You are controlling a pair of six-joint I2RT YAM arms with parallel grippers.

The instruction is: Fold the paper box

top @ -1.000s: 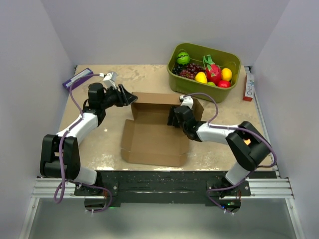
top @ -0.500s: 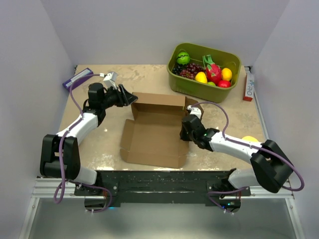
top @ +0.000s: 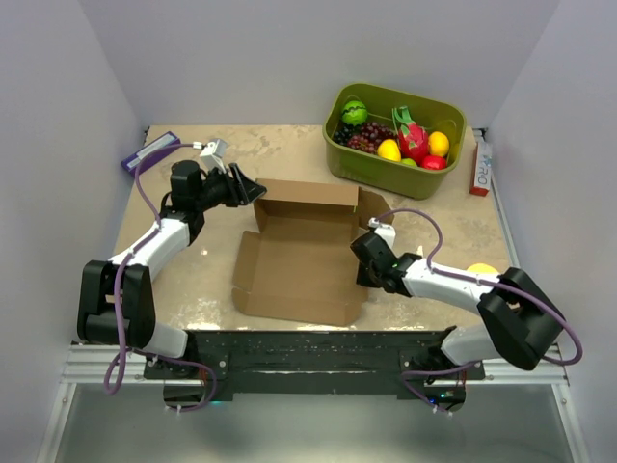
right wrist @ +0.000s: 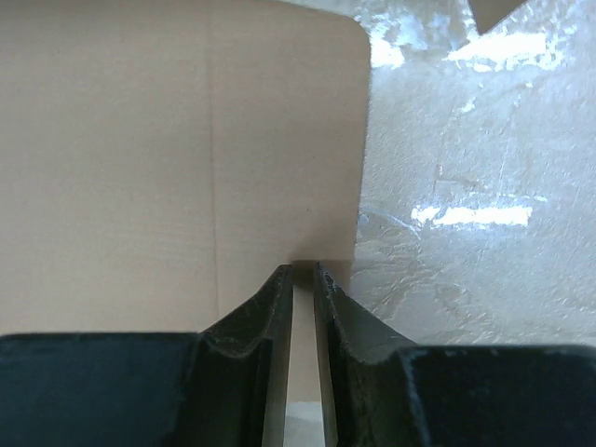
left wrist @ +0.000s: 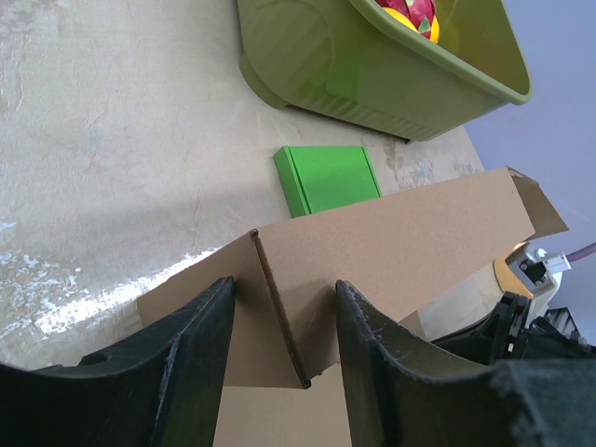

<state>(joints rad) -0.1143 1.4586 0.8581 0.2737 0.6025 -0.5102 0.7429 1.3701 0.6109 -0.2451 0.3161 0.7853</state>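
Note:
The paper box (top: pixel 299 260) lies open in the middle of the table, its back wall standing up and its front panel flat. My left gripper (top: pixel 253 190) is at the back left corner. Its jaws stand open around the folded corner edge of the paper box (left wrist: pixel 391 233), and the left gripper (left wrist: pixel 284 289) shows a gap on each side of that edge. My right gripper (top: pixel 364 268) is low at the box's right edge. In the right wrist view the right gripper (right wrist: pixel 303 270) has its fingers nearly together, over a brown flap of the paper box (right wrist: pixel 177 140).
An olive-green bin (top: pixel 386 169) of fruit stands at the back right, its wall (left wrist: pixel 372 84) close behind the box. A small flat green box (left wrist: pixel 326 179) lies between them. A purple packet (top: pixel 149 151) sits back left and a red-and-white carton (top: pixel 480 166) far right.
My right arm has swung from the box's back right corner down to its right edge, and its jaws have closed there. The left arm has not moved.

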